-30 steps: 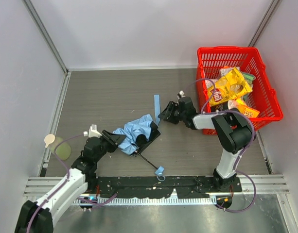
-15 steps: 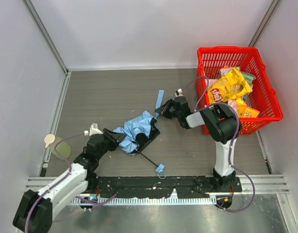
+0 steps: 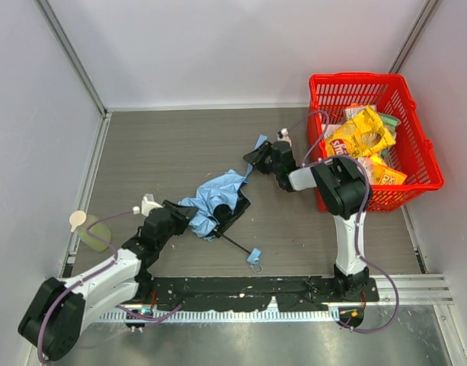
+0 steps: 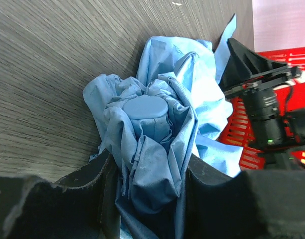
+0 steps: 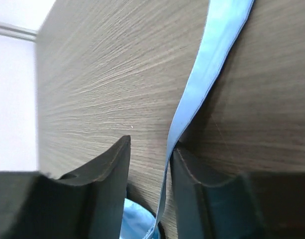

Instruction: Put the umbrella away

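The umbrella [image 3: 218,200] lies crumpled at the table's middle, sky-blue fabric bunched up, its thin black shaft [image 3: 235,245] running to a small blue handle [image 3: 254,257] near the front edge. My left gripper [image 3: 189,217] is shut on the fabric bundle; in the left wrist view the fabric [image 4: 157,124] fills the space between my left gripper's [image 4: 150,167] fingers. The umbrella's blue strap [image 3: 257,145] sticks out toward the far right. My right gripper [image 3: 254,158] is at the strap; in the right wrist view the strap [image 5: 207,69] runs between the open gripper's [image 5: 150,147] fingers, against the right finger.
A red basket [image 3: 355,77] at the far right holds a yellow chip bag [image 3: 359,136] and other snack packs; it also shows in the left wrist view [image 4: 242,144]. A pale green item [image 3: 92,232] with a spoon lies at the left wall. White walls enclose the table.
My right gripper has moved farther back along the strap, and the strap has swung from pointing straight back to far right. The fabric bundle shifted slightly. My left gripper keeps its hold.
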{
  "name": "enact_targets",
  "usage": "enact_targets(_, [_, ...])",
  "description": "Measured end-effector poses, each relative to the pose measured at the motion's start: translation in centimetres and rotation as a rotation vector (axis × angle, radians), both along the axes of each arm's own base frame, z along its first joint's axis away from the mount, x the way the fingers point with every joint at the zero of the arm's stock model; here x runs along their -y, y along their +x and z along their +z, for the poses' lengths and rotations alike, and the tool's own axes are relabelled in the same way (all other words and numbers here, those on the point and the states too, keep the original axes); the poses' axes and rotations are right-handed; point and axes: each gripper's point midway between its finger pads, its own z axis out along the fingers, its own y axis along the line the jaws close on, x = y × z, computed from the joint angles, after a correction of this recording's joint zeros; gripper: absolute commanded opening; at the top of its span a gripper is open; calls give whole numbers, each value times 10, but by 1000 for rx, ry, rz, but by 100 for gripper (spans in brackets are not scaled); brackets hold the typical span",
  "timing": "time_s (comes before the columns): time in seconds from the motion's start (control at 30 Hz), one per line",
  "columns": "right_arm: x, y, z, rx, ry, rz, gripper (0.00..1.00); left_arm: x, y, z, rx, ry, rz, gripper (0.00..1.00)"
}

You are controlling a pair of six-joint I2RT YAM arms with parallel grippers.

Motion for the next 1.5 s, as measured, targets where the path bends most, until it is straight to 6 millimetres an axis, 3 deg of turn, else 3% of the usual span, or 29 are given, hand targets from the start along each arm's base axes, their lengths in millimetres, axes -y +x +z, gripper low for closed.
enact_targets(0.07, [0,4,8,-30,-67,17,74,-2,1,0,0,6,10,0])
enact_targets(0.17, [15,-13,20,-67,-194,43,77,-4,1,0,-3,12,25,0])
enact_targets(0.3, [50,-64,34,-84,-445,73,80,-7,0,0,-11,15,38,0])
enact_targets(0.37, [53,-92,51,0,-596,129,82,-9,-1,0,-22,17,50,0])
enact_targets(0.43, [22,-132,73,155,-683,280,82,-10,-2,-1,-37,20,57,0])
enact_targets(0.57, [-66,-214,111,502,-709,625,83,-10,-2,-4,-85,27,72,0])
enact_targets(0.63, [-97,-240,117,637,-721,740,83,-10,-1,-6,-116,33,78,0])
enact_targets(0.7, [-119,-254,108,718,-763,826,84,-9,-1,-7,-140,40,82,0])
enact_targets(0.8, [-142,-261,83,782,-837,908,84,-8,0,-8,-175,55,85,0])
enact_targets(0.97, [-154,-266,44,842,-987,938,85,-6,-1,-10,-212,72,88,0])
enact_targets(1.23, [-178,-247,26,902,-1164,828,81,-5,-4,-14,-238,79,89,0])
enact_targets(1.3, [-181,-242,21,893,-1192,791,72,-5,-5,-14,-241,79,89,0])
enact_targets(1.4, [-178,-240,18,875,-1216,725,33,-8,-7,-17,-256,82,101,0])
enact_targets(1.5, [-178,-248,15,838,-1196,664,15,-8,-10,-18,-266,87,97,0])
